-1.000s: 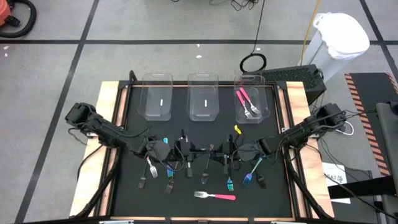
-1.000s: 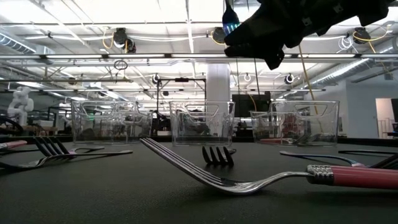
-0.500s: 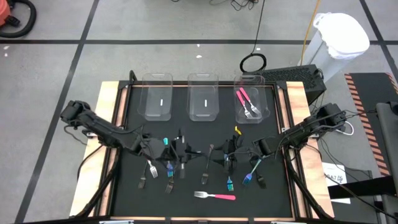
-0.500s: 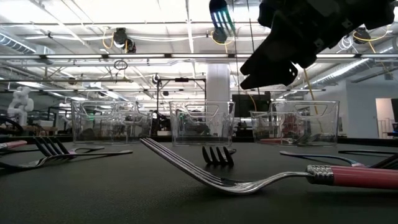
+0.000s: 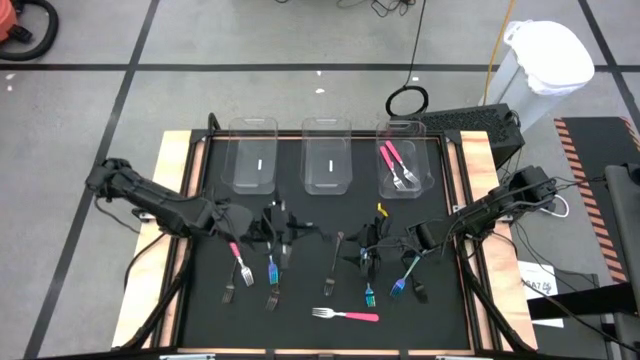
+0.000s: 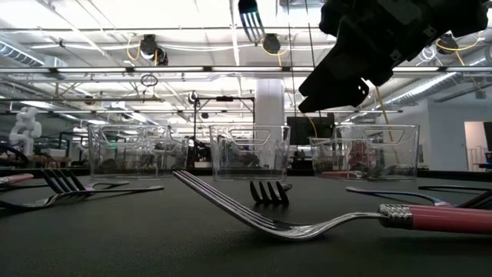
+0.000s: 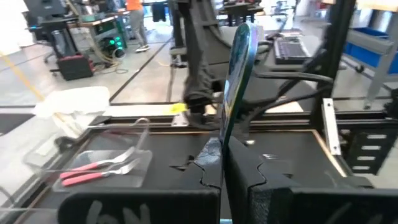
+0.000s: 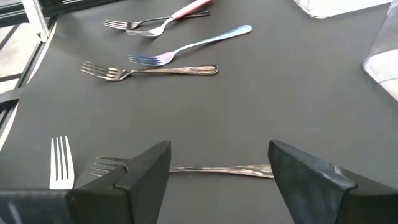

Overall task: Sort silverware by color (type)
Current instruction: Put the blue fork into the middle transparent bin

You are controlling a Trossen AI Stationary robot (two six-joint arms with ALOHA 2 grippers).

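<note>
Forks with pink, blue, teal and dark handles lie scattered on the black mat [image 5: 210, 300]. My left gripper [image 5: 278, 228] is shut on a teal fork [image 7: 239, 62] held high over the mat's left middle; its tines [image 6: 250, 19] show at the top of the low view. My right gripper [image 8: 217, 155] hangs open low over the mat's right middle [image 5: 365, 252]. Its fingers stand on either side of a dark fork [image 8: 219, 169] that lies flat on the mat, and they do not touch it. My left gripper pinches the teal fork between its two fingers. The finger bodies [image 7: 186, 199] hide the spot where they meet it. The fork's shaft [image 7: 225, 134] rises out of the fingers, standing roughly upright. It is lifted clear of the mat.
Three clear bins stand along the far edge: left [image 5: 253, 155], middle [image 5: 327, 157], and right [image 5: 415, 180], which holds pink forks [image 5: 397, 165]. A pink fork [image 5: 348, 316] lies near the front edge. More forks [image 5: 272, 272] [image 5: 405, 272] lie around both grippers.
My left gripper has risen and drawn back toward the table's left and far side, carrying the teal fork up clear of the mat. My right gripper has stayed in place, tipped its fingers further down and spread them.
</note>
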